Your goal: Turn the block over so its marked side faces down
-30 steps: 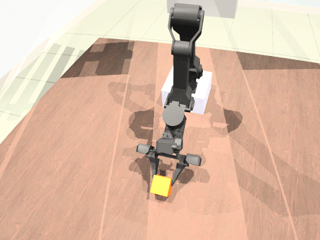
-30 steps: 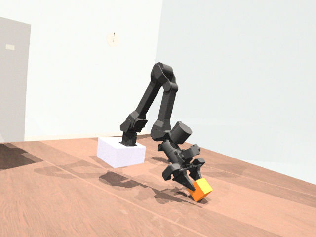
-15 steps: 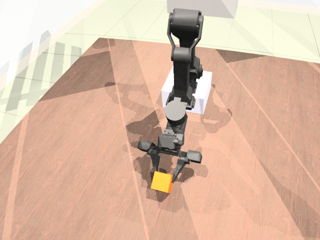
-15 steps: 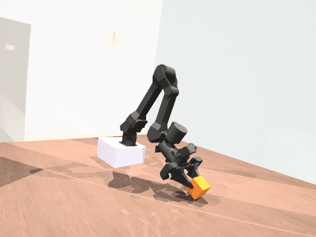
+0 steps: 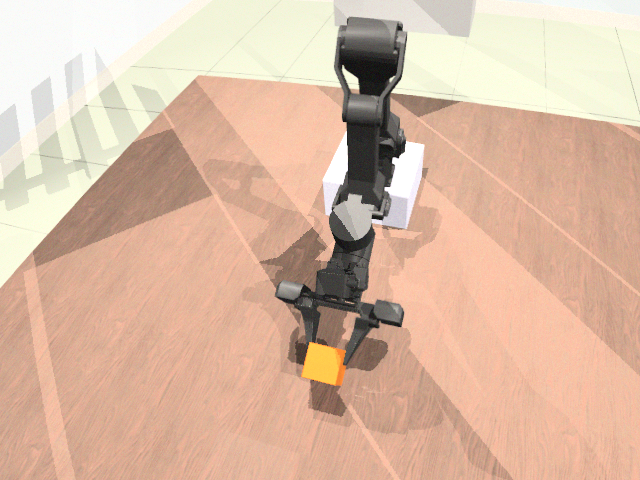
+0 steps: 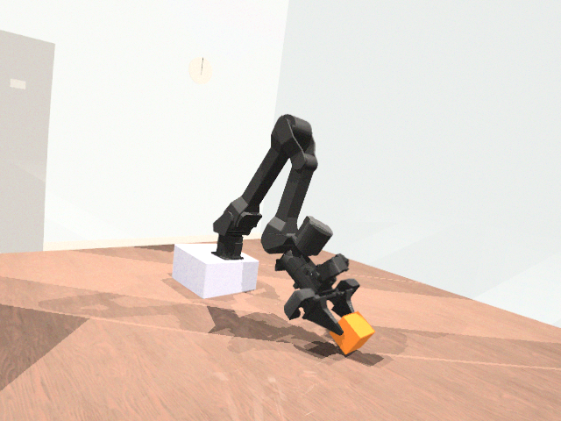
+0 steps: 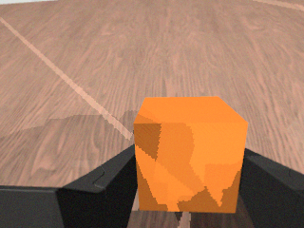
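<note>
The orange block [image 5: 321, 366] [image 6: 346, 342] [image 7: 182, 111] is tilted on edge, with its lowest edge at or just above the wooden table [image 5: 155, 361] [image 6: 136, 362] [image 7: 190, 52]. Whether it touches the table is hard to tell. My gripper [image 5: 329, 352] [image 6: 345, 322] [image 7: 183, 150] slants down and outward from the arm and is shut on the block, one finger against each of two opposite sides. No mark shows on the block faces in view. The faces turned away from the cameras are hidden.
The white base box [image 5: 395, 209] [image 6: 230, 281] under the arm stands on the table behind the gripper. Shadows and light bands cross the table. The far table edge shows beyond the base.
</note>
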